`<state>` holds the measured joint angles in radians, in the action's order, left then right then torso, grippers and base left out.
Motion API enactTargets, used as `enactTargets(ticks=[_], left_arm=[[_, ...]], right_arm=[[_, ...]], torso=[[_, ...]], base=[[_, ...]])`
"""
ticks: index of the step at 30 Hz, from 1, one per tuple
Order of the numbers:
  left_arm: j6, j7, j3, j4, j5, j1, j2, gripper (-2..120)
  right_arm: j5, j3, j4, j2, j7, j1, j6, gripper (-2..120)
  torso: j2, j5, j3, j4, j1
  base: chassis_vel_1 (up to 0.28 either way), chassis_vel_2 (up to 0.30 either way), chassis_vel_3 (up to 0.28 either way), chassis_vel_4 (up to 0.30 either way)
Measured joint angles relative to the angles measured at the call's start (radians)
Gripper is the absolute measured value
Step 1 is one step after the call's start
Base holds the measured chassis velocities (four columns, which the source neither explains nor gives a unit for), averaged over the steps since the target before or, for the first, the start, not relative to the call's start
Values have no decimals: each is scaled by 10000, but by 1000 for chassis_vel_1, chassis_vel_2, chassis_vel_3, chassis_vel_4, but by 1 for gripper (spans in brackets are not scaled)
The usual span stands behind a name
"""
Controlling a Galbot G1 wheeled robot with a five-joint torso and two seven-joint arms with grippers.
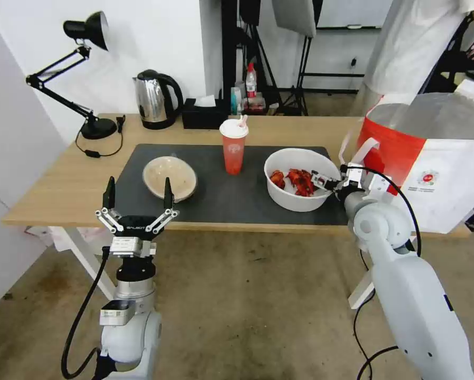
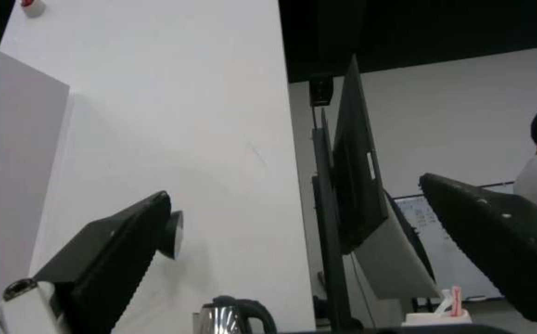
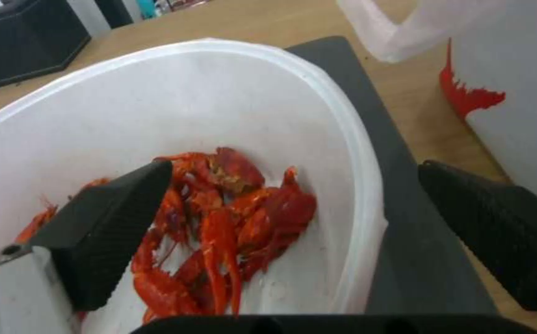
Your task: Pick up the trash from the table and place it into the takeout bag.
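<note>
With its jaws spread astride the near right rim, one finger inside and one outside, the right gripper (image 3: 293, 232) straddles the white round bowl of red crayfish shells (image 1: 300, 179) on the large dark grey rectangular mat (image 1: 221, 195). Just beside it, at the table's right end, stands the boxy red-and-white takeout bag with silver foil lining (image 1: 432, 158). The red drink cup with white lid and straw (image 1: 233, 146) stands mid-mat, the shallow beige bowl (image 1: 170, 178) further left. The left gripper (image 1: 138, 199) hovers at the long light-wood table's (image 1: 63, 184) near edge, jaws spread and pointing upward.
</note>
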<state>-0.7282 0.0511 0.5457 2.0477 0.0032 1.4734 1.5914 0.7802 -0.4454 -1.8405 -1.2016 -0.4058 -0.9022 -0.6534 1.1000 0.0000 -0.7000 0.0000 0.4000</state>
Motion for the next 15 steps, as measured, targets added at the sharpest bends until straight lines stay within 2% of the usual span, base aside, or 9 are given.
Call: enactTargets(ticks=[3,6,8,11,12,15], left_arm=[[0,0,12,0,-1,-2,-1,100],[0,0,14,0,-1,-1,-2,100],[-1,0,11,-2,-2,-1,-1,100],[0,-6,10,-13,-3,-12,-1,100],[0,-6,10,-13,-3,-12,-1,100],[0,-11,6,-15,-6,-13,-1,100]], right_arm=[[-88,-33,93,-2,87,-13,47,91],[-225,-57,224,-9,223,-56,130,76],[-259,-64,253,-11,243,-79,151,73],[-352,-101,328,-3,296,-159,228,58],[-352,-101,328,-3,296,-159,228,58],[-377,-90,339,-2,312,-204,215,44]], torso=[[0,-1,1,-1,0],[1,-3,2,-2,-2],[1,-3,2,-2,-2],[1,1,2,-3,-2],[1,1,2,-3,-2],[0,4,0,1,-2]], base=[[0,0,0,0],[0,0,0,0],[0,0,0,0],[0,0,0,0],[0,0,0,0],[0,0,0,0]])
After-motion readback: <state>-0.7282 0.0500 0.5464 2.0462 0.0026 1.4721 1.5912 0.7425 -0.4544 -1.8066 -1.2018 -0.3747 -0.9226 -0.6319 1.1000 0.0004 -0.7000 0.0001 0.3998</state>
